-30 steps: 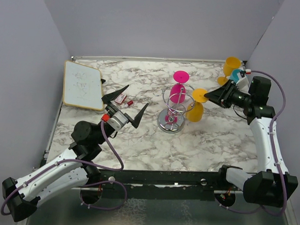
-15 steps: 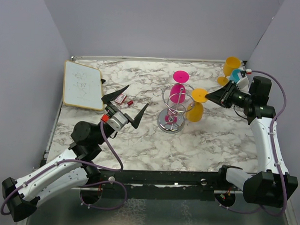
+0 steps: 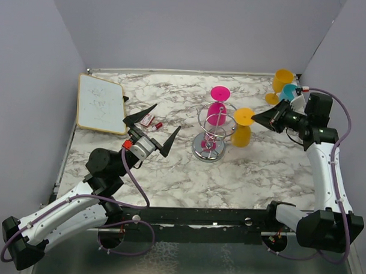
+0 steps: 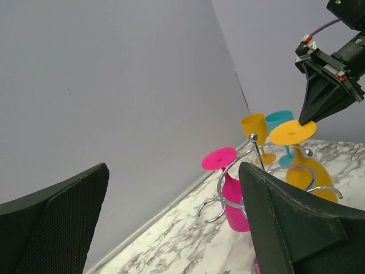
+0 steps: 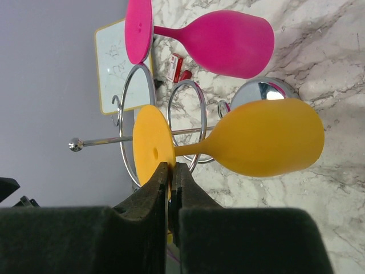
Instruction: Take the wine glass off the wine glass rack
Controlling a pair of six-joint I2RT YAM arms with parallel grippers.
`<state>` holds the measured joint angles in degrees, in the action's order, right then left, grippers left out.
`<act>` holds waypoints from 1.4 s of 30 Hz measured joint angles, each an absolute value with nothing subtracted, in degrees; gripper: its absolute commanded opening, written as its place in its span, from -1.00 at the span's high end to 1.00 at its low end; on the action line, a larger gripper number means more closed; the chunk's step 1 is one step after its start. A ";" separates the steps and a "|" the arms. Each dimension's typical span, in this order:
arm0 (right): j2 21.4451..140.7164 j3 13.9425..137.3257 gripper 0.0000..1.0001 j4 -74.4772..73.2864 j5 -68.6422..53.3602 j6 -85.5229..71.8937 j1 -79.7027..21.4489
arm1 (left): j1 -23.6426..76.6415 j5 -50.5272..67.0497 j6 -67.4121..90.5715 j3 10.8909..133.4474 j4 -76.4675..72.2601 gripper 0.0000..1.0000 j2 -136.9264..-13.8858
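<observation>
The chrome wine glass rack (image 3: 209, 131) stands mid-table on its round base. A pink wine glass (image 3: 218, 105) hangs upside down in a ring at its far side. My right gripper (image 3: 256, 119) is shut on the foot rim of a yellow wine glass (image 3: 240, 134), held upside down just right of the rack; its stem sits by the outer ring (image 5: 188, 123). In the right wrist view the yellow glass (image 5: 262, 145) and the pinched foot (image 5: 153, 149) show clearly. My left gripper (image 3: 152, 125) is open and empty, left of the rack.
A small whiteboard (image 3: 101, 103) lies at the left rear, with a red-and-white item (image 3: 148, 121) beside it. A yellow glass (image 3: 280, 83) and a teal glass (image 3: 288, 92) stand upright at the back right corner. Walls enclose the table.
My right gripper has closed on the foot of the yellow glass and shifted very slightly right. The left arm has not moved.
</observation>
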<state>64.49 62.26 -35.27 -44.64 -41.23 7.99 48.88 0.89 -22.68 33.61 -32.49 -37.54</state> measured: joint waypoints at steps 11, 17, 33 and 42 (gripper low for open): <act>64.49 66.43 0.98 -39.99 -43.07 -41.60 7.99 | 49.25 0.89 -22.68 33.61 -32.49 -0.99 -37.54; 64.42 66.48 0.98 -40.58 -43.07 -41.91 7.99 | 49.28 0.97 -22.68 33.61 -32.49 -0.99 -37.54; 61.73 70.85 0.98 -47.68 -35.97 -43.35 7.99 | 49.80 1.04 -22.70 33.61 -32.49 -0.98 -37.54; 61.12 73.47 0.98 -51.99 -31.57 -42.44 7.99 | 50.02 1.04 -22.70 33.61 -32.49 -0.99 -37.54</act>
